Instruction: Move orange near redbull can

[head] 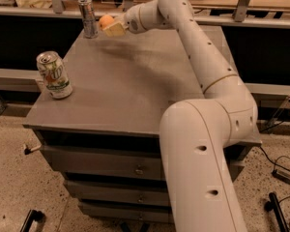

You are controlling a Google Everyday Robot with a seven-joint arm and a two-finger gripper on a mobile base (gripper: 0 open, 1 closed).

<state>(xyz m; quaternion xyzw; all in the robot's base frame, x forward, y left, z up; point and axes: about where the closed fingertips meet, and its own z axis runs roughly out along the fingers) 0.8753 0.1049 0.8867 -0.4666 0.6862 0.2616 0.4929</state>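
Nothing legible to call here: the soda can [54, 75] at the front left of the cabinet top [135, 86] shows green and red print on white, but no word or number comes clear off it. The slim silver can [88, 17] at the back wears only faint dark marks, unreadable. The gripper [109, 26] is just beside that can with the orange [105, 21] clasped in it, and bears no readable label.

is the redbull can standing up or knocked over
Upright: the redbull can stands on its base at the far left corner of the table, top up. The gripper holds the orange just right of it.
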